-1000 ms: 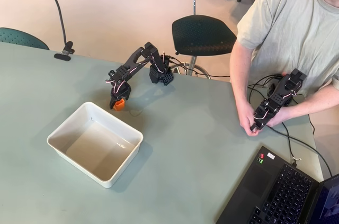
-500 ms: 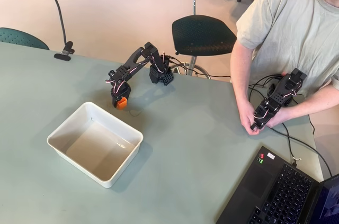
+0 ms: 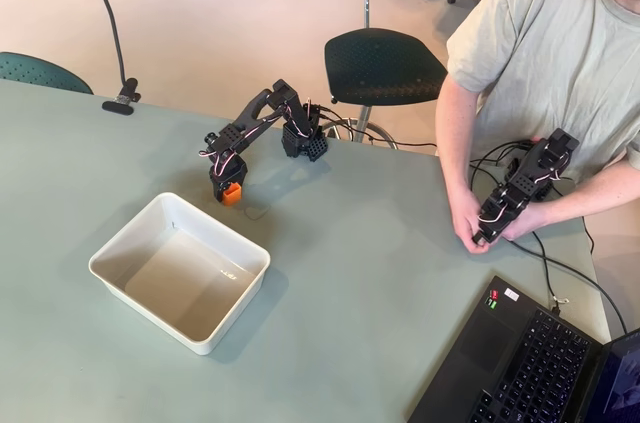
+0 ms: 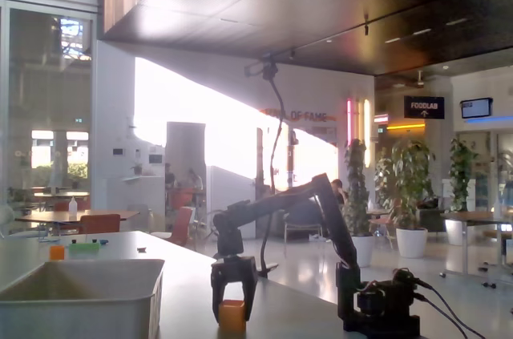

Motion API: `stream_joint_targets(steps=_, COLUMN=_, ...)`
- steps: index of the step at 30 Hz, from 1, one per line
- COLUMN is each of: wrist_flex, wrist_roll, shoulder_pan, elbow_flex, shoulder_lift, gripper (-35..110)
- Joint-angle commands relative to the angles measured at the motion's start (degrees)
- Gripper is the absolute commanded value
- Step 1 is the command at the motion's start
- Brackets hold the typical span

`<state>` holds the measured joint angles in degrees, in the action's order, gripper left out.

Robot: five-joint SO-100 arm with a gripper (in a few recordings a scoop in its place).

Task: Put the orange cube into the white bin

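While the shallow rectangular white plastic bin (image 3: 180,272) sits at the left of the pale grey-green tabletop (image 3: 380,273) in the overhead view, its interior appears bare, so the deposit has not been made. One bin is counted; in the fixed view (image 4: 80,297) it occupies the lower left foreground. Just right of and beyond the bin's far corner, in the overhead view, the black claw (image 3: 226,186) points downward with the small bright orange plastic cube (image 3: 232,194) between its fingers. The fixed view shows the claw (image 4: 232,303) straddling the cube (image 4: 232,316), one finger on each side; the fingers appear closed against it, and the cube's underside sits at or barely above the tabletop; which of the two cannot be settled. One task cube is counted, outside the bin and near its rim. Two black jointed arms are counted, one in the person's hands, the other at the cube with its base further right near the tabletop's far edge. Judged progress: the grasp looks secured; the lift, the carry over the rim and the release remain. At the far right a person (image 3: 545,53) sits behind the tabletop, beside one dark laptop (image 3: 530,363).
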<state>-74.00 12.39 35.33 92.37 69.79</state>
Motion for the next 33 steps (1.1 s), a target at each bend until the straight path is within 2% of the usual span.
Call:
stream_joint_targets(steps=1, wrist_flex=0.79, wrist_roll=0.00, shoulder_pan=0.70, elbow_flex=-2.20, shoulder_lift=1.14, gripper=33)
stream_joint_targets(steps=22, wrist_flex=0.79, wrist_roll=0.00, shoulder_pan=1.32, elbow_flex=-2.20, shoulder_lift=1.05, gripper=32)
stream_joint_targets(steps=29, wrist_flex=0.79, wrist_roll=-0.18, shoulder_pan=1.23, elbow_flex=-2.20, shoulder_lift=1.14, gripper=24)
stream_joint_targets(steps=33, wrist_flex=0.79, wrist_roll=-0.09, shoulder_pan=1.23, elbow_flex=-2.20, shoulder_lift=1.14, gripper=24)
